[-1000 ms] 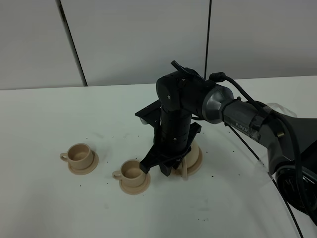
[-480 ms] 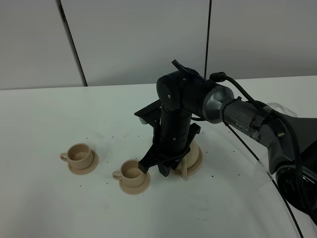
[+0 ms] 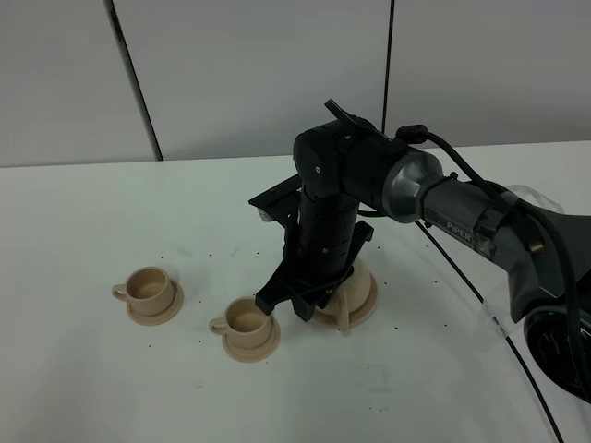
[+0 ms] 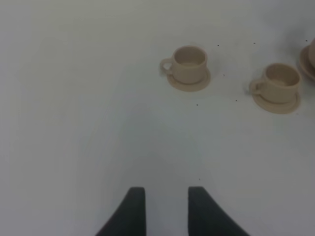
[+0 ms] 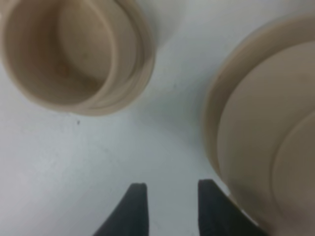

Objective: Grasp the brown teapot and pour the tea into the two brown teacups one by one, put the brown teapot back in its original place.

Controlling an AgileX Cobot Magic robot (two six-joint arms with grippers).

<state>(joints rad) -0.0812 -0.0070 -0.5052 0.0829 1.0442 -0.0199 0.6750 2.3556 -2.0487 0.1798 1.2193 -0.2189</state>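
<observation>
Pose of the right arm (image 3: 443,217): it reaches in from the right of the high view and across the middle of the bench (image 3: 83,221). Its glossy black wrist housing is turned steeply downward. The right tool (image 3: 284,307) hangs just above the bench surface, in the gap between the near teacup (image 3: 247,318) and the brown teapot (image 3: 362,291). A black cable (image 3: 462,175) loops over the silver-grey elbow joint.

The right wrist view shows two dark, tapered fingers (image 5: 134,209) standing apart with only bare bench between them. The right tool is therefore released and grips nothing. The teapot lies just beside one finger, and no contact can be made out.

The left tool (image 4: 166,211) appears in the left wrist view only. Its two dark fingers are likewise parted over plain bench, well away from the crockery.

Materials and shapes: all the crockery is matte, pale tan ceramic. The teapot is squat and round, with a thin loop handle turned toward the camera. The wrist largely hides it in the high view. From above it reads as blurred concentric rings, and whether the outermost ring is a saucer cannot be told. It sits right of the near teacup. Each teacup is a short cylinder with a small loop handle on a round saucer (image 3: 175,309). The far teacup (image 3: 148,288) stands further left. The bench is smooth and white, and scattered with fine dark specks.
</observation>
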